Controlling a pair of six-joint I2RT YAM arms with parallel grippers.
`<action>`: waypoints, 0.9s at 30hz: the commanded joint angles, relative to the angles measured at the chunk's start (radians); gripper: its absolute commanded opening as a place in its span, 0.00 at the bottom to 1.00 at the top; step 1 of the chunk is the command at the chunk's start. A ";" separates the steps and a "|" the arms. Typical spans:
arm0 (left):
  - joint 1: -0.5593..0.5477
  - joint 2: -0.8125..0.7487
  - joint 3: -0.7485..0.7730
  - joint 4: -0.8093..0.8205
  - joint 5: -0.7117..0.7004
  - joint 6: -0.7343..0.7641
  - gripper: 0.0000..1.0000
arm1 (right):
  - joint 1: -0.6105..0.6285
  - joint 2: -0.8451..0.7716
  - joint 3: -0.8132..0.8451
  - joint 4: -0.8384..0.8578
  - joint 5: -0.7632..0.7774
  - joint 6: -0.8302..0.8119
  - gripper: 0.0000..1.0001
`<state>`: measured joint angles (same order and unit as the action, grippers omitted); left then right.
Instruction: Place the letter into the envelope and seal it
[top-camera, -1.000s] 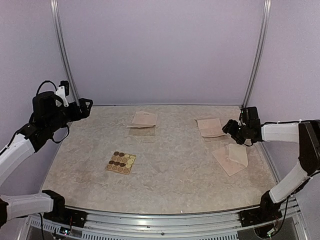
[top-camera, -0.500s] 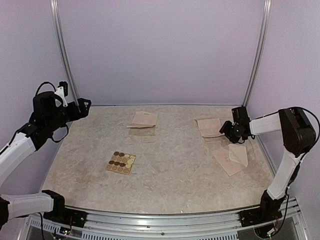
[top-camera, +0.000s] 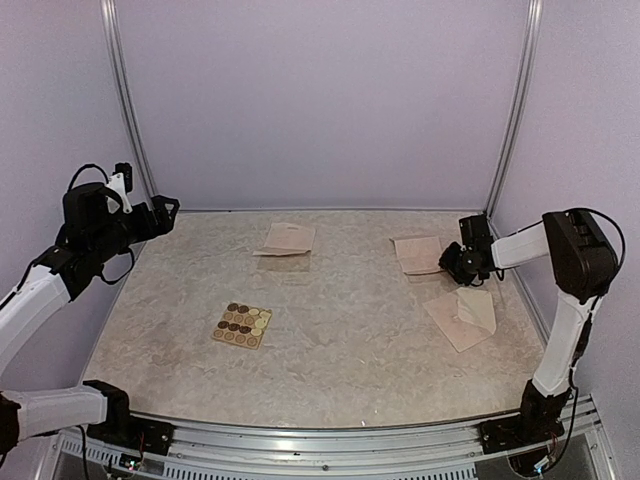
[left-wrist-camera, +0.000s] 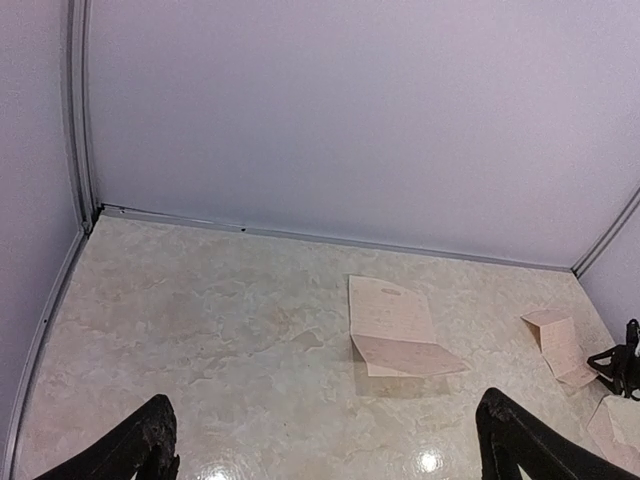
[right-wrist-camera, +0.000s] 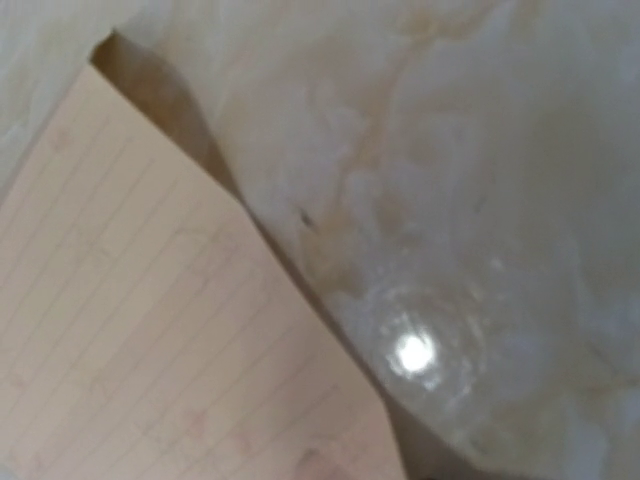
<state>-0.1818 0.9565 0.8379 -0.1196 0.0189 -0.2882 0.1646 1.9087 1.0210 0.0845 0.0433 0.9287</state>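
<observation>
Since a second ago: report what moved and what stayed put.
The right gripper slid left, up to the edge of the lined sheet at far right, its elbow rising. Nothing was visibly grasped or released. The left gripper barely shifted; the envelope, sticker sheet and middle folded sheet stayed put.

I find the envelope (top-camera: 462, 318), pale pinkish-beige paper, lying flat on the right side of the surface, turned at an angle to its edges. A paler panel (top-camera: 478, 308) sits at its far-right end; I cannot tell whether this is the opened flap. Two folded, ruled, pinkish sheets are present, and either could be the letter. The right-hand lined sheet (top-camera: 420, 255) lies just beyond the envelope, apart from it. The far-centre lined sheet (left-wrist-camera: 393, 325) lies well to the left of both, its near panel creased over and slightly raised.
</observation>
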 joint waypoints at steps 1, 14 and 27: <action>0.010 -0.011 -0.005 0.023 0.013 -0.009 0.99 | -0.012 0.037 0.015 0.040 -0.019 0.040 0.31; 0.000 -0.006 -0.013 0.023 0.002 0.023 0.99 | -0.029 -0.245 -0.091 0.083 -0.094 -0.111 0.00; -0.301 -0.001 -0.119 0.079 -0.079 -0.179 0.99 | 0.182 -0.653 -0.062 -0.358 -0.340 -0.515 0.00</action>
<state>-0.4068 0.9836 0.8120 -0.1131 -0.0475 -0.3099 0.2546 1.3392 0.9531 -0.0898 -0.1959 0.5396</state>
